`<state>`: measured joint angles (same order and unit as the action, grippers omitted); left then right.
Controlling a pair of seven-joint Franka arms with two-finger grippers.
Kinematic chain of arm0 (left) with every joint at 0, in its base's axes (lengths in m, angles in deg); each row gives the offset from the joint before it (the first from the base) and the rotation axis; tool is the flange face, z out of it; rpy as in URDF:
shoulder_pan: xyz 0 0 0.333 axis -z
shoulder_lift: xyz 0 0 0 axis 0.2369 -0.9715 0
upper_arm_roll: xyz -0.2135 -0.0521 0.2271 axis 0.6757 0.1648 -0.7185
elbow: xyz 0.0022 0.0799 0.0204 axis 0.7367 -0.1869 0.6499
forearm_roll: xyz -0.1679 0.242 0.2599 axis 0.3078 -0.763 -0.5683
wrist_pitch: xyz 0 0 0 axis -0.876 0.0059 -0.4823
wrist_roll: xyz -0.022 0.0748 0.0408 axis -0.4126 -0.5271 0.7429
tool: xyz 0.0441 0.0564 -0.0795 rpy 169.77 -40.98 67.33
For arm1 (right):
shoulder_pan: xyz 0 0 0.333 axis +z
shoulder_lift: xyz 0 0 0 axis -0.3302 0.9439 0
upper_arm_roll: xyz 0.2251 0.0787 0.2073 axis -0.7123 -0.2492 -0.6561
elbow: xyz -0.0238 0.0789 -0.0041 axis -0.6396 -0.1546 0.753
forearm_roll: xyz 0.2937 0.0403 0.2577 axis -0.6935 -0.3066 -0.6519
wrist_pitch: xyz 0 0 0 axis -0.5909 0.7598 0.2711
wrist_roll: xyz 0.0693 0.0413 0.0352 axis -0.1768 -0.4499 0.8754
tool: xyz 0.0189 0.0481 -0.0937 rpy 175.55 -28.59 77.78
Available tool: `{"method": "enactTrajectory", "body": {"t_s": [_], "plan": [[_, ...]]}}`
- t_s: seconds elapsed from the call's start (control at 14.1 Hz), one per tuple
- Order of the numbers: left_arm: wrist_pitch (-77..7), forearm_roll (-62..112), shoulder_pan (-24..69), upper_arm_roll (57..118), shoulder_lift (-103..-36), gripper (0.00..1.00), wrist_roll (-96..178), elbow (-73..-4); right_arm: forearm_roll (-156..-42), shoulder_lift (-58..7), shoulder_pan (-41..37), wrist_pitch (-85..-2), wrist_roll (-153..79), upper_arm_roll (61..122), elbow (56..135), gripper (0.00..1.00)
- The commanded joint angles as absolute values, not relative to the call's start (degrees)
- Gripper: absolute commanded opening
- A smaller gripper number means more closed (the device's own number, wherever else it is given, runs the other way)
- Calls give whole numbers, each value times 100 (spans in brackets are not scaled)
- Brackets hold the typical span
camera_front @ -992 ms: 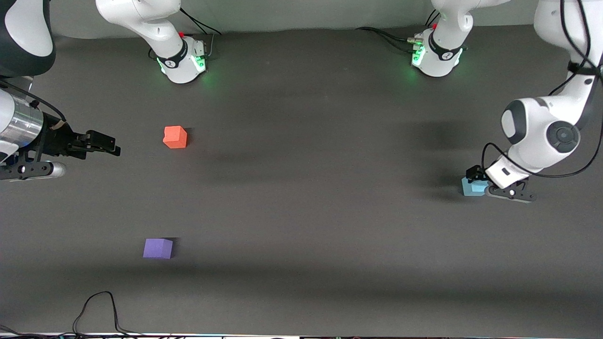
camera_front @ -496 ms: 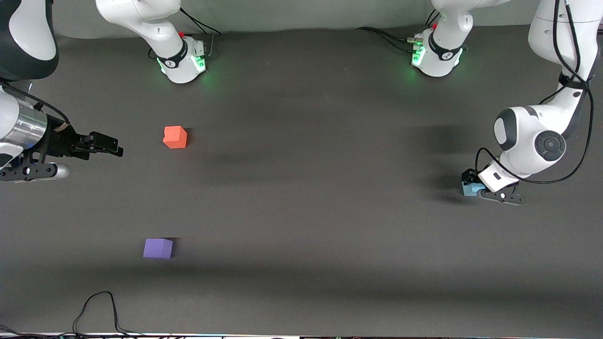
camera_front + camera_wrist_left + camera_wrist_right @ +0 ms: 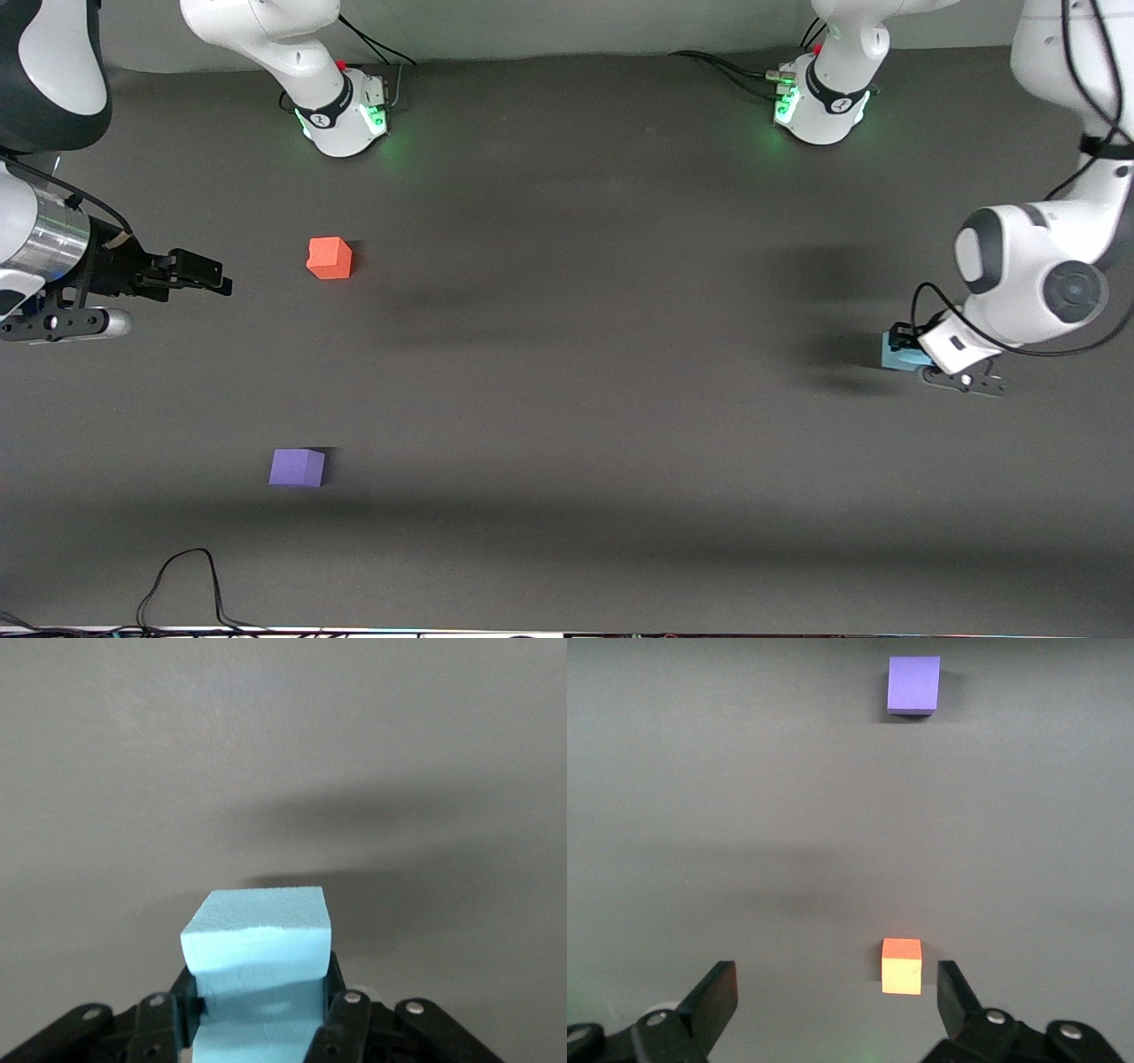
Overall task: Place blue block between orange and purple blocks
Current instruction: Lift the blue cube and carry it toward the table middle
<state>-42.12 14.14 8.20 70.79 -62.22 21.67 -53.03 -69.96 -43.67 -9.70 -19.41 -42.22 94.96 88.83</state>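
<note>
A dark grey matte desk (image 3: 567,372) fills the front view, with the two arm bases along its upper edge and a loose black cable (image 3: 182,585) lying at the edge nearest the front camera. Toward the left arm's end, the left hand (image 3: 911,353) is above the desk surface and clamped on the blue block (image 3: 899,357); in the left wrist view its fingers (image 3: 341,1010) press both sides of the cube. A wide bare stretch of desk separates this from the other two cubes, which sit toward the right arm's end. The orange block (image 3: 330,258) is farther from the front camera, the purple block (image 3: 297,467) nearer, well apart with open surface between them. The right hand (image 3: 199,271) waits beside the orange block, fingers spread wide, holding nothing.
</note>
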Motion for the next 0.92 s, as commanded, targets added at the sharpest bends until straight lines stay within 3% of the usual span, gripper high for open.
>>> {"method": "enactTrajectory", "body": {"t_s": [0.0, 0.14, 0.35, 0.85], "plan": [[-2801, 1435, 1605, 7063, -6068, 45, 3205, -4312, -7102, -4442, -944, -2062, -4319, 9522, 8987, 100], [-2289, 1496, 2369, 7063, -6085, 45, 4284, -3854, -7102, -4434, -944, -2079, -4319, 9522, 8987, 100], [-2322, 1900, 3476, 7063, -6199, 45, 5700, -3415, -7102, -4425, -944, -2097, -4319, 9522, 8987, 100], [-2883, 1936, 5692, 7055, -8192, 45, 8243, -1359, -7102, -4407, -944, -2115, -4319, 9522, 9004, 100]]}}
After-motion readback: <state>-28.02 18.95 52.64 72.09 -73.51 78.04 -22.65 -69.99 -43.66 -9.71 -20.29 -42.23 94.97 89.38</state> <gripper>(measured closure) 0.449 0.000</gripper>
